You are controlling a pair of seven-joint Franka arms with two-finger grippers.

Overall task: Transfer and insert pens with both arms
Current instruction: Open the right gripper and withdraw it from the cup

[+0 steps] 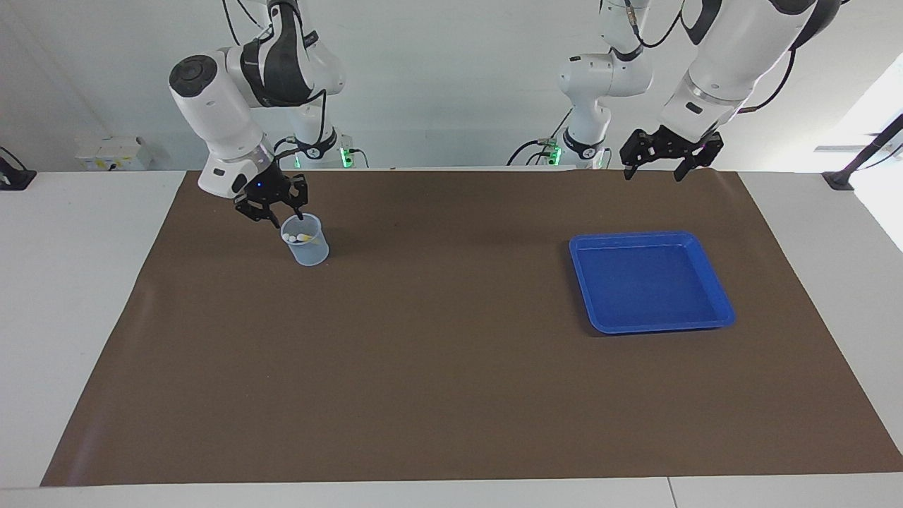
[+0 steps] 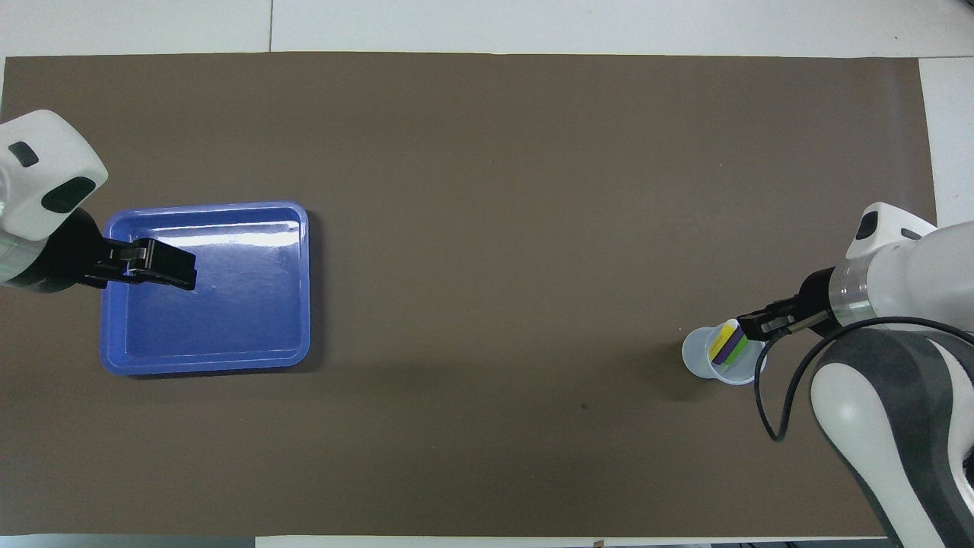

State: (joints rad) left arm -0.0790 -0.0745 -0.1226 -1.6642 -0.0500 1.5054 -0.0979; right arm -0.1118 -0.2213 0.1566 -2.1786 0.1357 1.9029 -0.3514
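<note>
Glossy white arms [image 1: 219, 120], dark joints, silver wrist rings, black cables, black fingers [image 1: 300, 192].

Three pens [image 2: 728, 344] stand in a cup [image 1: 305, 242] at the counter's [image 1: 451, 367] right-arm end — a tray [image 1: 650, 281] lies well apart, toward the left arm's.

Three marker pens stand in one clear plastic cup [image 2: 708, 358] at the right of the overhead view: one yellow pen [image 2: 720, 344], one purple pen [image 2: 731, 347], one green pen [image 2: 739, 351]. One blue tray [image 2: 205, 358] sits at its left. Two robot arms, each with one end effector.
</note>
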